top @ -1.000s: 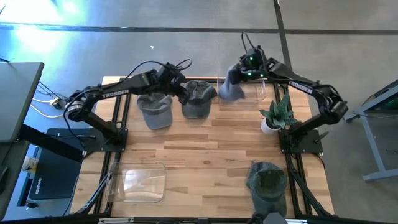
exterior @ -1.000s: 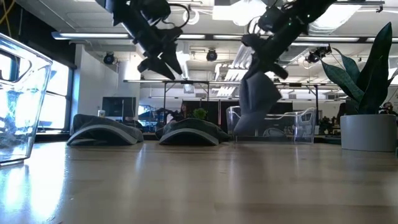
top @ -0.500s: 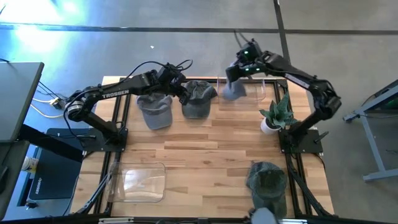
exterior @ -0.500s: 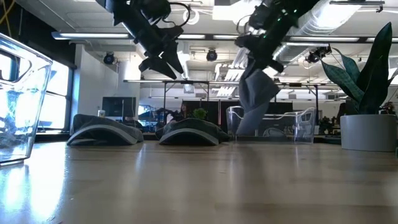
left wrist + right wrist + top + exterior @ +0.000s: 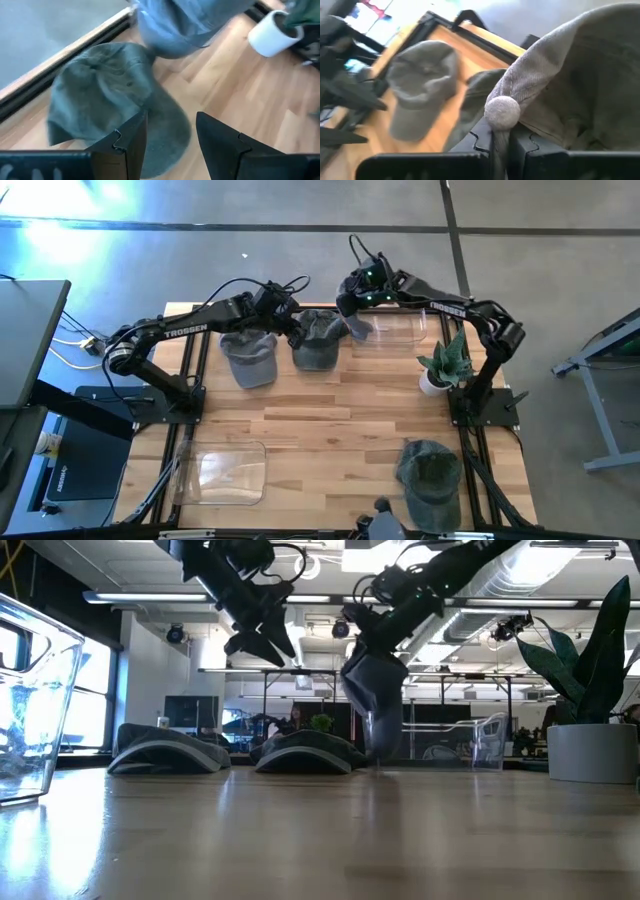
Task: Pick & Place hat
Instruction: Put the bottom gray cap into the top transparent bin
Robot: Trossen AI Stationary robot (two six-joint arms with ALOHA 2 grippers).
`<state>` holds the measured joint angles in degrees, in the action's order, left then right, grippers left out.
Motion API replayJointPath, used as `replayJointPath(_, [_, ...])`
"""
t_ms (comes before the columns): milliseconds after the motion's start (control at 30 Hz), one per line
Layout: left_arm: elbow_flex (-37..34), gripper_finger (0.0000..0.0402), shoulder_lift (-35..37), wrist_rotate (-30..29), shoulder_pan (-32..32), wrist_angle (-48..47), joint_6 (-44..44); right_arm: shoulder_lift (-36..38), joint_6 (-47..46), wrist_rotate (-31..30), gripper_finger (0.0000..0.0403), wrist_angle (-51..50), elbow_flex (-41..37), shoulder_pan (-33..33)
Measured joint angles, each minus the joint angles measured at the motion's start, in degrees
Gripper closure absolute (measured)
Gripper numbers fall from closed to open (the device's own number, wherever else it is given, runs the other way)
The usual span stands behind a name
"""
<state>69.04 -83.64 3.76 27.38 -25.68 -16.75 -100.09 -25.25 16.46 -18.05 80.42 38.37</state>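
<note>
Above the table's far edge, the right end effector pinches a grey hat by its crown, so it hangs clear beside two hats already laid there. Left end effector hovers spread, empty.

2 dark arms w/ white TROSSEN lettering, black looped cables, green LED on right wrist
</note>
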Motion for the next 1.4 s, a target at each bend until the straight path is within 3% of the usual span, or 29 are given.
replayJointPath(167, [0.01, 0.0237, 0.93, 5.68, 0.0, 3.2, -0.63, -0.04, 0.39, 2.65, 0.0361, 0.11, 0.0, -0.92])
replayJointPath(533, [0.04, 0.0237, 1.53, 7.85, 0.0, 8.5, -4.54, -0.04, -0.31, 3.89, 0.0222, 0.64, 0.02, -0.9])
replayJointPath(700, [0.04, 0.0237, 1.53, 9.45, -0.02, 9.65, -4.82, -0.04, 0.4, 8.96, 0.0184, 1.45, 0.02, -0.91])
replayJointPath(900, [0.04, 0.0237, 1.53, 10.25, -0.02, 9.58, -6.03, 0.87, -1.0, 9.17, 0.0184, -3.22, 0.02, 0.16])
replayJointPath(1033, [0.04, 0.0237, 1.53, 9.96, -0.02, 9.56, -6.97, 1.07, -0.74, 11.97, 0.0191, -0.3, 0.07, -0.08])
replayJointPath(1400, [5.05, 0.0237, 1.51, 9.41, 0.0, 8.03, -6.35, -2.45, -0.66, 10.56, 0.0189, 5.67, 0.09, -2.93])
